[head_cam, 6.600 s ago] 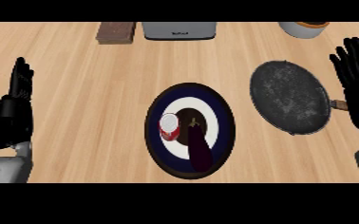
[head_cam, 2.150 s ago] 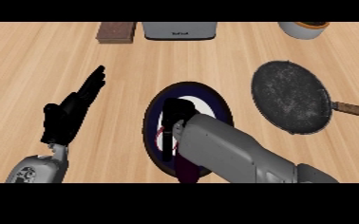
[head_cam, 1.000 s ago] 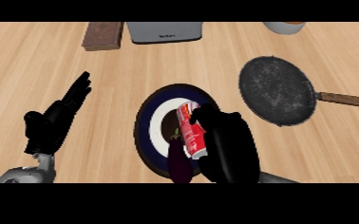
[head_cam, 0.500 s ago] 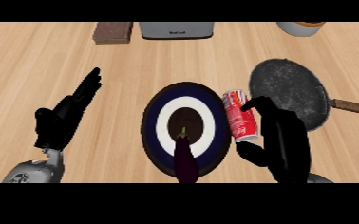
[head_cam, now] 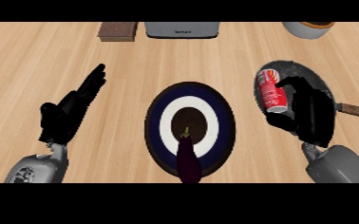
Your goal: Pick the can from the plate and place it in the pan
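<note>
My right hand (head_cam: pixel 308 111) is curled round a red can (head_cam: pixel 270 92) and holds it over the dark round pan (head_cam: pixel 280 69) at the right of the counter. Most of the pan is hidden by the hand and the can. Whether the can touches the pan's bottom I cannot tell. The plate (head_cam: pixel 160 123) with dark blue and white rings lies in the middle, without the can. A dark purple eggplant (head_cam: pixel 188 156) lies on the plate's near part. My left hand (head_cam: pixel 69 111) rests open at the left, fingers pointing up and away.
At the counter's far edge stand a brown block (head_cam: pixel 117 30), a grey toaster-like appliance (head_cam: pixel 182 29) and a pale bowl (head_cam: pixel 307 28). The pan's handle (head_cam: pixel 347 107) sticks out to the right.
My right hand has carried the can rightward from beside the plate to above the pan. The plate now holds only the eggplant. The left hand has barely moved.
</note>
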Action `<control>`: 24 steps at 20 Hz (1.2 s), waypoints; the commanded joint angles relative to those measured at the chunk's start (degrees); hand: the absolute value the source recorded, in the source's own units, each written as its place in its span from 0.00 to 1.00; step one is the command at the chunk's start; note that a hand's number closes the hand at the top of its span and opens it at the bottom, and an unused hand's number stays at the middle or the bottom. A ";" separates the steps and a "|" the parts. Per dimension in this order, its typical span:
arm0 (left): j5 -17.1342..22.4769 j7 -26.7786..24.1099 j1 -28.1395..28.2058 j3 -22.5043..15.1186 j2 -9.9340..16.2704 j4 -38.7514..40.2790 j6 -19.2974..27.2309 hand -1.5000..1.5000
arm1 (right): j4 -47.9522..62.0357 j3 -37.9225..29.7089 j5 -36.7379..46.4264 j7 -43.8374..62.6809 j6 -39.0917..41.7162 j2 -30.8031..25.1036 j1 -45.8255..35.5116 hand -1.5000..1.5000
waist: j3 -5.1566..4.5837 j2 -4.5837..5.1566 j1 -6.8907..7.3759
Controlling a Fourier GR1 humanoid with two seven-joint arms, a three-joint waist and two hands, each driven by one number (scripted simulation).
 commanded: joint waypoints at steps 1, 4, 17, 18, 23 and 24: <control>1.07 0.16 -2.05 2.44 0.31 2.67 -1.85 0.50 | 8.24 -5.49 -8.59 -12.98 -1.95 -0.10 -0.46 1.00 | -0.02 -0.01 -0.06; -2.27 1.27 -0.17 -0.17 -1.11 -1.04 0.43 0.50 | 19.29 -8.50 -14.40 -23.78 -3.55 2.93 -2.94 1.00 | 0.04 0.09 0.42; -2.23 -0.03 -1.35 1.20 -2.25 0.38 -1.85 0.50 | 48.83 -18.77 -18.58 -28.46 13.52 6.97 -15.24 0.00 | 0.01 0.50 1.90; -3.66 -1.34 1.59 -0.72 -4.19 0.35 -0.67 0.50 | 51.10 -19.86 -19.47 -31.48 14.38 8.03 -16.94 0.00 | 0.02 0.37 1.66; -2.94 1.33 -2.04 0.49 -3.07 -0.20 -2.08 0.50 | 61.51 -28.58 -26.55 -48.30 18.71 7.38 -21.74 0.00 | 0.19 0.75 1.96; -2.34 -1.01 -2.88 2.06 -3.11 3.46 -2.20 0.50 | 61.60 -30.14 -27.97 -50.51 17.31 9.17 -21.09 0.00 | 0.16 0.78 1.50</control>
